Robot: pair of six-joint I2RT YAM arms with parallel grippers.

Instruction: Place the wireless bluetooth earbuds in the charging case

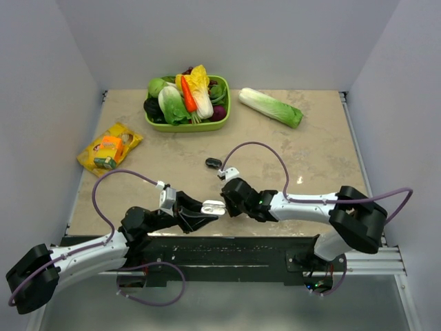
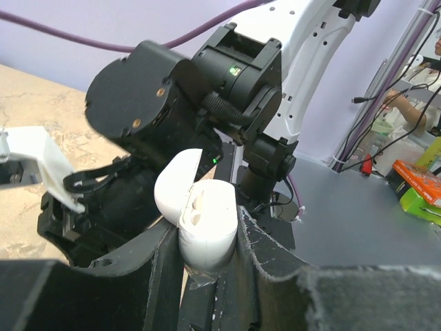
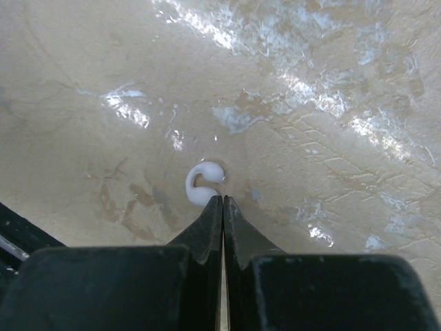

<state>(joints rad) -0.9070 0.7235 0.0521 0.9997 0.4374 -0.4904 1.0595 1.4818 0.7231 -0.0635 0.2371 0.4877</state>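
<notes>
The left gripper (image 2: 207, 243) pinches the charging case (image 2: 205, 231) between its two fingers, holding it upright above the near middle of the table (image 1: 313, 155) with the lid (image 2: 172, 187) hinged open toward the far side. Pale shapes show inside the open case, but whether a bud sits in a well cannot be told. Just to the right of the case, the right gripper (image 3: 222, 201) points down at the table with its jaws pressed together and nothing between them. One white earbud (image 3: 204, 185) lies on the tabletop right at the tips of those fingers, slightly left of the line where they meet; the top view hides it under the gripper. A black oval object (image 1: 213, 163) rests on the table a little farther back. At the far side stands a green basket (image 1: 219, 123) of vegetables, a cabbage (image 1: 270, 107) lies to its right, and a yellow packet (image 1: 109, 146) lies at the left.
</notes>
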